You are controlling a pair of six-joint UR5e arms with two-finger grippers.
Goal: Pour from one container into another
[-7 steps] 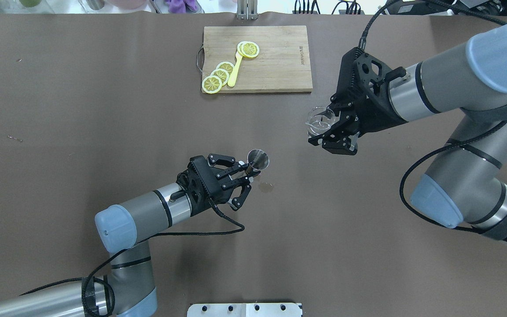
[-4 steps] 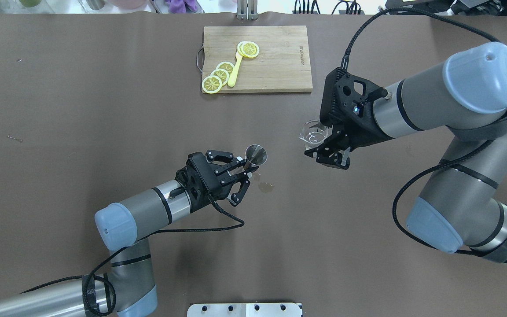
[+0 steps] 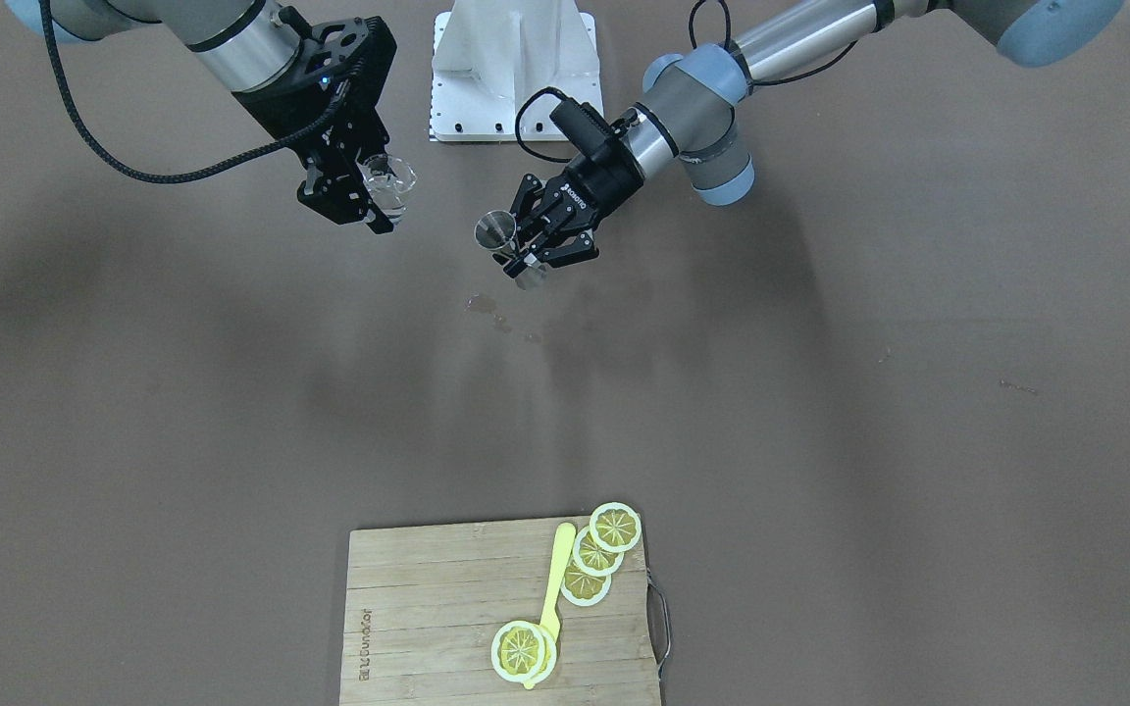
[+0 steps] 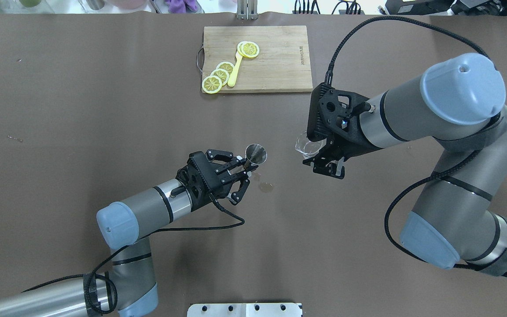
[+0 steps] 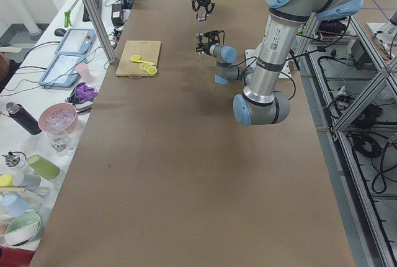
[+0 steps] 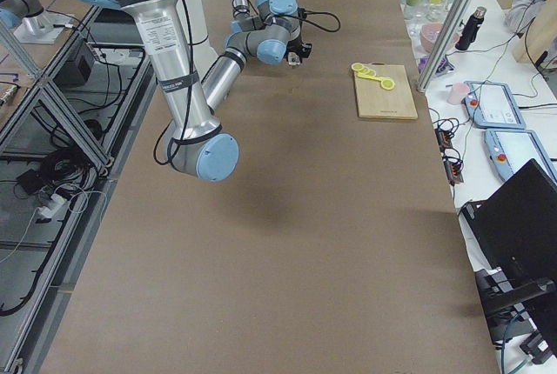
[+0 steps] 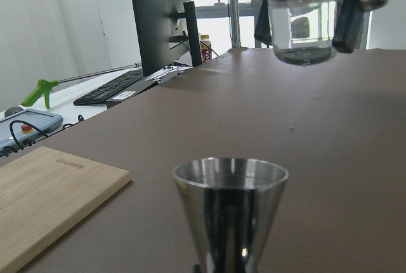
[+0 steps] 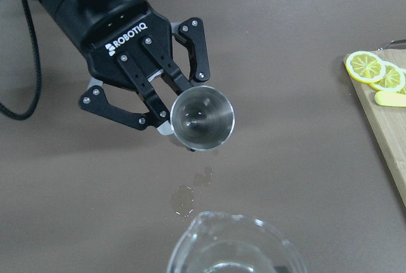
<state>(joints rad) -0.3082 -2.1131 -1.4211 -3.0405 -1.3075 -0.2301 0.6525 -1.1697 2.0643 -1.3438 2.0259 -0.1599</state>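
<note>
The dark steel jigger (image 4: 256, 154) stands upright well above the table, my left gripper (image 4: 245, 166) shut on its narrow waist. The right wrist view looks down into the jigger (image 8: 203, 119). The clear glass cup (image 4: 306, 145) hangs higher, to the jigger's right and apart from it, with my right gripper (image 4: 314, 153) shut on it. It holds clear liquid and looks upright. From the left wrist view the cup (image 7: 304, 13) hangs above and beyond the jigger (image 7: 230, 209).
Small wet spots (image 4: 266, 186) lie on the brown table beside the jigger. A wooden cutting board (image 4: 280, 66) with lemon slices (image 4: 219, 75) and a yellow utensil sits at the far middle. The robot's base plate (image 3: 511, 69) is at the near edge.
My right arm has carried the glass cup left and nearer, closing on the jigger. The left gripper with the jigger has barely shifted.
</note>
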